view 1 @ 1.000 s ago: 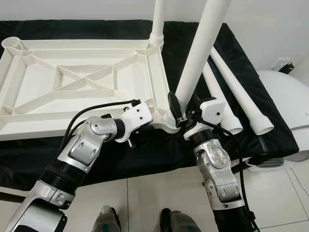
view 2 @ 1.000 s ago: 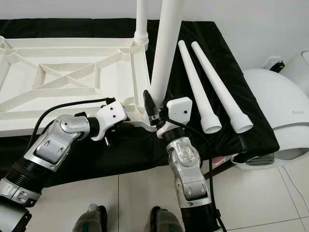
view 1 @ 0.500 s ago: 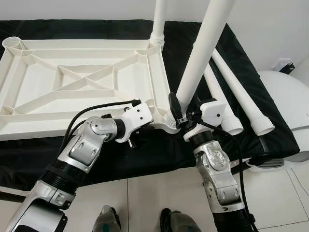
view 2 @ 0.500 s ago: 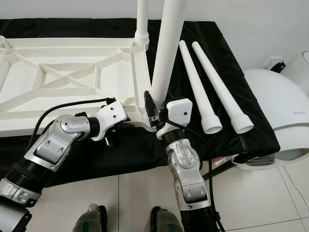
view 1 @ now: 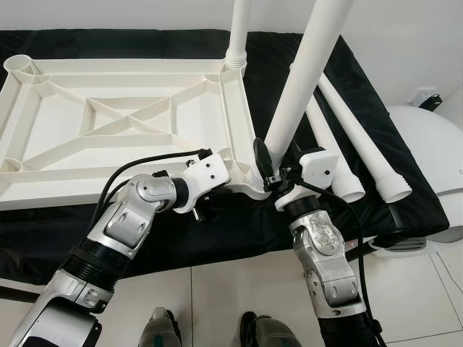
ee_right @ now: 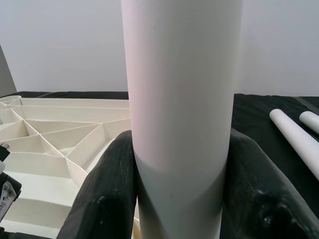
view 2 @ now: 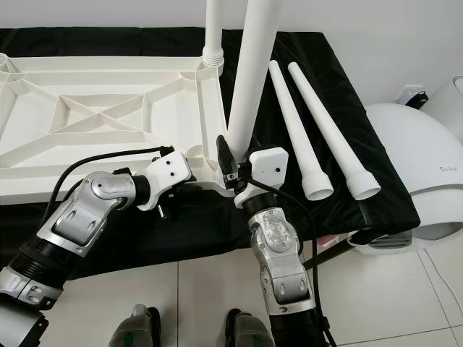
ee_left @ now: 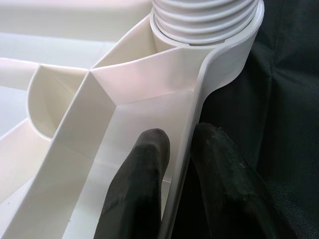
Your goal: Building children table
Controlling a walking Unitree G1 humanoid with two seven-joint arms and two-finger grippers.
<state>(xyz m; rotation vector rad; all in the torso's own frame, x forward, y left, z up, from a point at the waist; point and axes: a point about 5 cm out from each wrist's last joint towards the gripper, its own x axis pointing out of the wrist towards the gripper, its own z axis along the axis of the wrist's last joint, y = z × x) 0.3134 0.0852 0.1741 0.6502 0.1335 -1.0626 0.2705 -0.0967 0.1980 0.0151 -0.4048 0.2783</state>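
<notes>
Black fingers of right hand point(view 1: 262, 170) clamped on white table leg point(view 1: 298, 94) just above near-right corner socket of upturned tabletop point(view 1: 108, 123); leg's tilt barely altered over last second, so likely still being seated. Left hand point(ee_left: 174, 164) pinching tabletop's rim, one finger either side. Threaded leg end already in socket, plain in left wrist view; two spare legs point(view 2: 318, 123) on black-draped worktop point(view 1: 145, 235).

One white tabletop point(view 1: 123, 123) lies upside down; four white legs: two standing upright at its right corners point(view 1: 239, 29) point(view 1: 304, 79), two loose legs point(view 2: 295, 123) point(view 2: 333, 130) near the black cloth's point(view 1: 405, 195) right edge
</notes>
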